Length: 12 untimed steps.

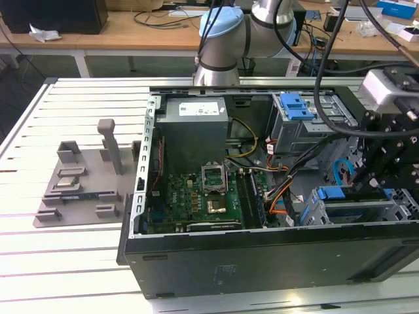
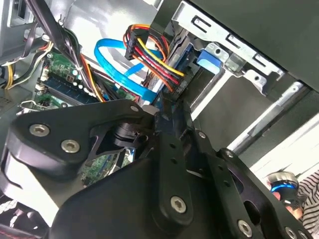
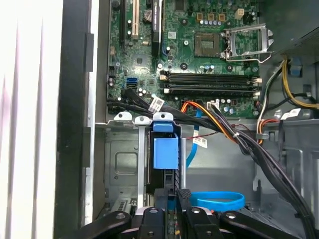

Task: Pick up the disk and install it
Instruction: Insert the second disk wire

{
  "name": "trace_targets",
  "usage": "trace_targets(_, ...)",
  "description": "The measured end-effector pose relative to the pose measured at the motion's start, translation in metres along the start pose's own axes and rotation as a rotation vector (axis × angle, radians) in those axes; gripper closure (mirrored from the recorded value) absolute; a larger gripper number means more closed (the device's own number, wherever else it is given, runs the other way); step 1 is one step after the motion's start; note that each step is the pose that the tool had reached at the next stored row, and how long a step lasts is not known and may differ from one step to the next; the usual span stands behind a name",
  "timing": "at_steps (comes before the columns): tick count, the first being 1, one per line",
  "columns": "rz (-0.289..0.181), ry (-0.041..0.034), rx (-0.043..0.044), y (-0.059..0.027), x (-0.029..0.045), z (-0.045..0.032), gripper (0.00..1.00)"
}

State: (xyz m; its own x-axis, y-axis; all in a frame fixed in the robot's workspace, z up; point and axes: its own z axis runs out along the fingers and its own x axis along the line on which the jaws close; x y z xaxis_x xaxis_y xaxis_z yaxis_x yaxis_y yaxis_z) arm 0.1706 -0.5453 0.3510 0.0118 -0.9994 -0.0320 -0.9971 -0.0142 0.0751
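1. While the arm reaches down at the exterior view's right, its black claw [image 1: 374, 186] hangs inside the open computer case [image 1: 262, 261], at the corner drive bay next to the case's near wall.
2. The disk [image 1: 340, 193] stands on edge in that bay, its blue rail uppermost. In the first wrist view the disk [image 3: 164, 149] appears as a narrow dark slab with a blue plastic end piece, set in the slot of the grey metal drive cage [image 3: 122, 164].
3. In the first wrist view the claw [image 3: 172, 196] seems clamped on the disk's near end, one finger at either side. In the second wrist view the claw [image 2: 162, 107] has its tips drawn close together.
4. A flat blue cable [image 3: 217, 200] lies curled on the case floor just beside the claw, and a bundle of black and coloured wires crosses above the bay.
5. The green motherboard [image 1: 196, 196] lies in the middle of the case, with the grey power supply [image 1: 193, 131] behind it.
6. A blue bracket [image 1: 298, 106] sits on the far drive cage.
7. The case rests on a white slatted table [image 1: 65, 275], right beside a grey fixture [image 1: 78, 183].
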Motion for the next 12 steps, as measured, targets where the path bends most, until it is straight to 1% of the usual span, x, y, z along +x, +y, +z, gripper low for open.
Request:
trace_targets(2, 0.0, -0.0001, 0.0, 0.0006, -0.0008, -0.0079, 0.76)
trace_targets(3, 0.0, 0.0002, 0.0, 0.0008, -0.0015, -0.0109, 0.78)
trace_targets(5, -0.001, 0.0, 0.0, 0.0014, -0.0018, -0.0181, 0.89)
trace_targets(6, -0.001, 0.0, 0.0, 0.0017, -0.0019, -0.0224, 0.89)
trace_targets(12, -0.001, -0.0007, 0.0, 0.0028, -0.0024, -0.0372, 0.89)
